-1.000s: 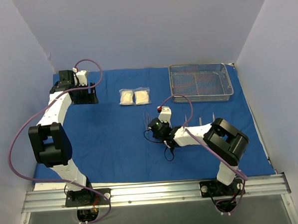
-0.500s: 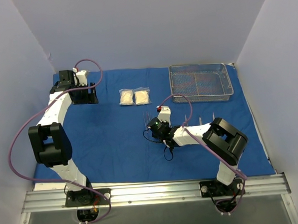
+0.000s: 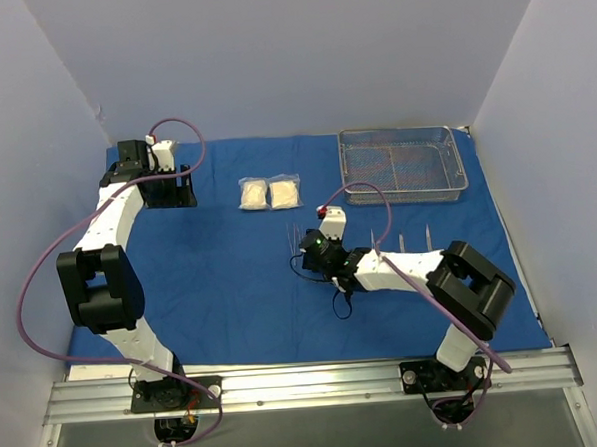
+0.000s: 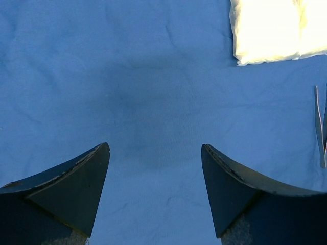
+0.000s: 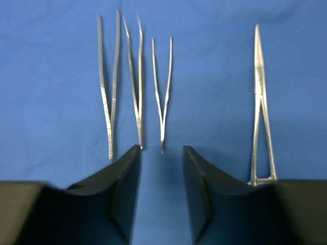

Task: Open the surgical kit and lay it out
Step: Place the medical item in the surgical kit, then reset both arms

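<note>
The blue cloth (image 3: pixel 232 287) lies spread flat, open, with everything else resting on it. At its far right corner sits the wire tray (image 3: pixel 403 165), upright; through its mesh floor only the blue of the cloth shows. The two gauze packets (image 3: pixel 270 193) lie side by side, touching, near the far edge, left of the tray and well apart from it.

The left gripper (image 4: pixel 156 148) hangs over bare cloth at the far left corner. Its jaws are spread wide with nothing between them. Parts of both gauze packets show at the top right of its wrist view.

The right gripper (image 5: pixel 162 153) is low over the middle of the cloth. Its jaws are parted by a narrow gap and grasp nothing. Just past the tips, three tweezers (image 5: pixel 135 81) lie in a row, points away from the camera. The joined end of the shortest one lines up with the gap, very near the fingertips. Whether it touches them cannot be told. A scissor-handled clamp (image 5: pixel 260 107) lies to their right, apart from them, its rings hidden behind the right finger.

Compared with a second ago, the right arm's elbow has swung out toward the right and nearer the base rail, and its wrist has edged slightly right. The left arm, tray and gauze packets have not moved.
</note>
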